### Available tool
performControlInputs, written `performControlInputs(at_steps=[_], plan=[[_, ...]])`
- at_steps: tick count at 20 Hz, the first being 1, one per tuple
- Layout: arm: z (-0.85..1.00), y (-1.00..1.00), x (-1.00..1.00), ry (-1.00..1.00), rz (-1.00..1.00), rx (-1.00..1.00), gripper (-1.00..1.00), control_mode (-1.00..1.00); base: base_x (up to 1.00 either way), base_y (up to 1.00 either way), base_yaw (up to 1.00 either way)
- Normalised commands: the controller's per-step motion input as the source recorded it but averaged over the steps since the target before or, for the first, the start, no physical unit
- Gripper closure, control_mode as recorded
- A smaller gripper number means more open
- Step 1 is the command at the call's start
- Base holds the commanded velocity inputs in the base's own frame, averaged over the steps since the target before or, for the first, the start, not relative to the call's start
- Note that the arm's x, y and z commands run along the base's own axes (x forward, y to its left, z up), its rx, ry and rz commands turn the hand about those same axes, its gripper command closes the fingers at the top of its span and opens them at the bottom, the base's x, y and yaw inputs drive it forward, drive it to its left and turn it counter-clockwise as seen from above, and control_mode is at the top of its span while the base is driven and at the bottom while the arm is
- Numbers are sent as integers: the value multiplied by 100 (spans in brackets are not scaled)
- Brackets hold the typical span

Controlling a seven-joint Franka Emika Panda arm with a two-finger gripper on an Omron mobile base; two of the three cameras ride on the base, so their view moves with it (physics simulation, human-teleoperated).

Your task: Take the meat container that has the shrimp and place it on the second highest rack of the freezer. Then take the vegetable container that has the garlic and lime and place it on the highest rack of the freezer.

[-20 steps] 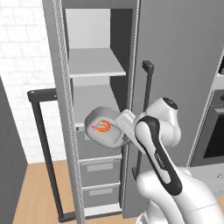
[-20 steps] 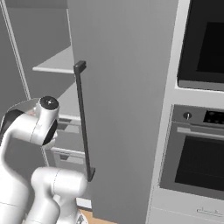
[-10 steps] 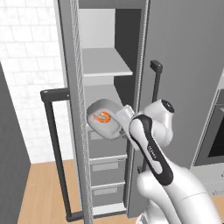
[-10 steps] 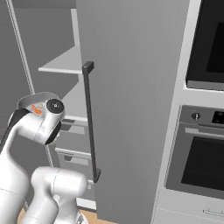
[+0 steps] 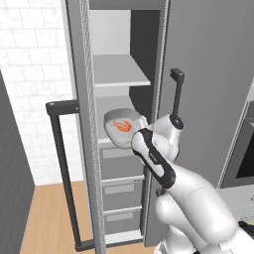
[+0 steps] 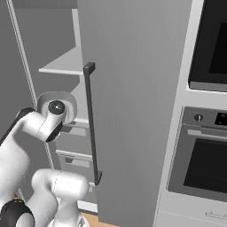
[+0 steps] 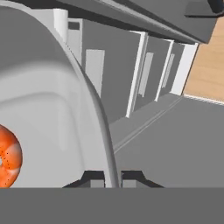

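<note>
My gripper point(image 5: 139, 128) is shut on the right rim of the meat container point(image 5: 120, 130), a shallow grey tub tilted toward the camera with the orange shrimp point(image 5: 122, 125) inside. The tub hangs in the open freezer point(image 5: 79, 99), in front of the lower pale shelf point(image 5: 110, 105) and under the highest rack point(image 5: 119, 72). In the hand view the tub's rim point(image 7: 89, 103) runs between my fingertips point(image 7: 94, 178), and the shrimp point(image 7: 6, 158) lies at the left edge. From the right base view the tub point(image 6: 67, 98) peeks out behind my wrist, below the rack point(image 6: 65, 65).
Grey drawers point(image 5: 119, 162) stack below the shelves. The freezer door stands open edge-on with its dark bar handle point(image 5: 60, 168) at the left. A closed grey door with a vertical handle point(image 6: 91, 124) is right of the opening, and ovens point(image 6: 208, 164) further right. Wooden floor point(image 5: 49, 213) lies below.
The whole picture has shifted slightly sideways but the freezer looms no larger, so the base has not driven closer. The tub stays held and now sits further inside the opening, near the lower shelf.
</note>
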Motion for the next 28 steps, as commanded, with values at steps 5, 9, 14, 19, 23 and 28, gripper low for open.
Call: performControlInputs(at_steps=[5,9,14,19,23,28], plan=[[-14,0,53,6,-18,-1,100,-100,0,0,0],[-10,0,43,0,-1,-1,100,-100,0,0,0],[-28,3,54,8,0,-7,100,-100,0,0,0],[-23,8,53,10,0,-8,100,-100,0,0,0],[-1,2,56,6,0,-5,100,-100,0,0,0],[0,2,58,1,0,-1,100,-100,0,0,0]])
